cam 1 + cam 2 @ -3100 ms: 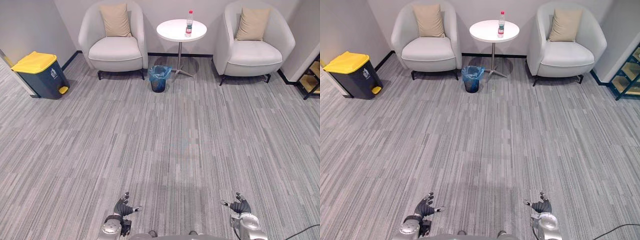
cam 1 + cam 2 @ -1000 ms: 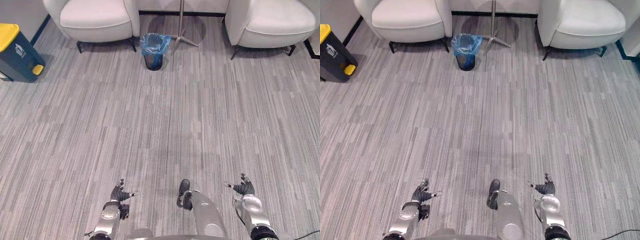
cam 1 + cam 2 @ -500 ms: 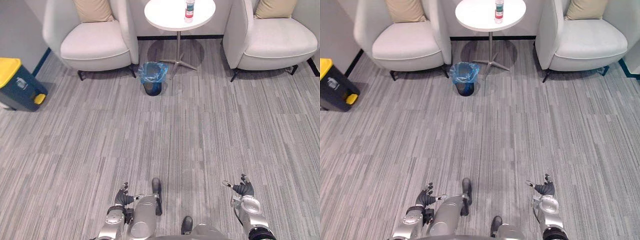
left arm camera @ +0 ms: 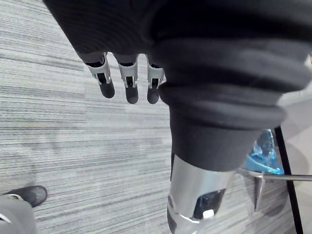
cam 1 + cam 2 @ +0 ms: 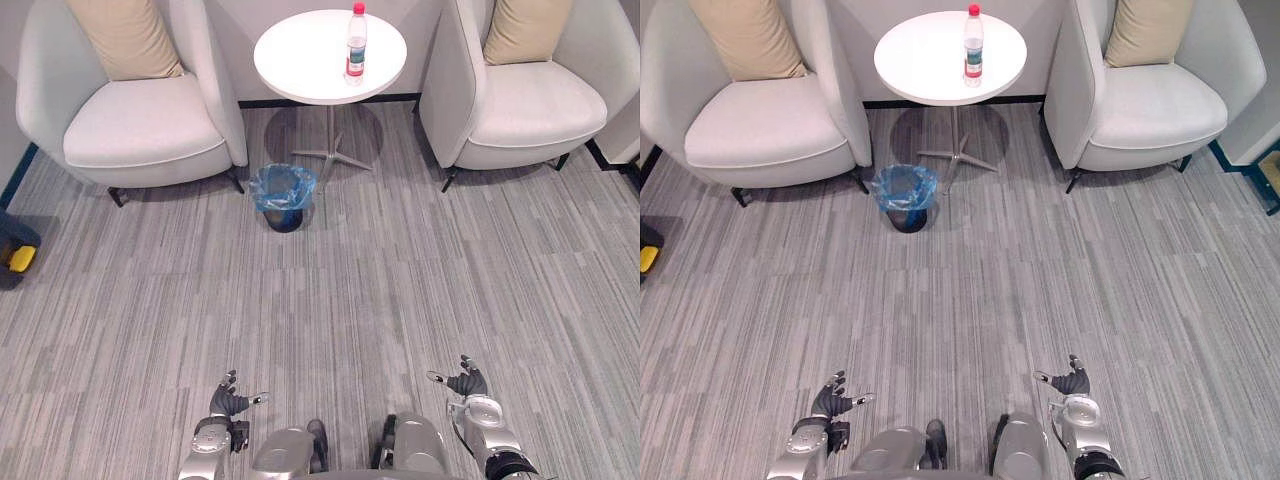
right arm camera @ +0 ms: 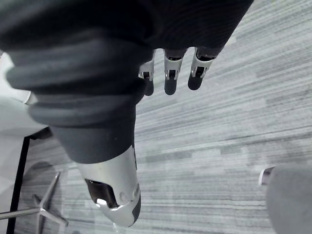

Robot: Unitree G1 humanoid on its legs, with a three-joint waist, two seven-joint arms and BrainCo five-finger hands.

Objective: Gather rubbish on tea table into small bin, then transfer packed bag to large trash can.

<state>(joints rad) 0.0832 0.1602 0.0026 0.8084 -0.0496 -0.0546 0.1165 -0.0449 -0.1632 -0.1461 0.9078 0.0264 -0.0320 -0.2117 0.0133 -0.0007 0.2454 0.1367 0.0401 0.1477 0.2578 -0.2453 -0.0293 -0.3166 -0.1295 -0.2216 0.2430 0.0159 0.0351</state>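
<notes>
Left eye view: bottle sits far beyond slack, empty left hand, right hand.

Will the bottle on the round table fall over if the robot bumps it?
Probably. The bottle is tall, narrow and upright on the smooth table, so a sideways nudge could tip it. Being round, it might then roll toward the edge. It looks like plastic, so likely light and hard to break.

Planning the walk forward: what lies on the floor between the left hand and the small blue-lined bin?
Bare grey carpet, nothing else, from the left hand to the small bin, as the left eye view shows.
</notes>
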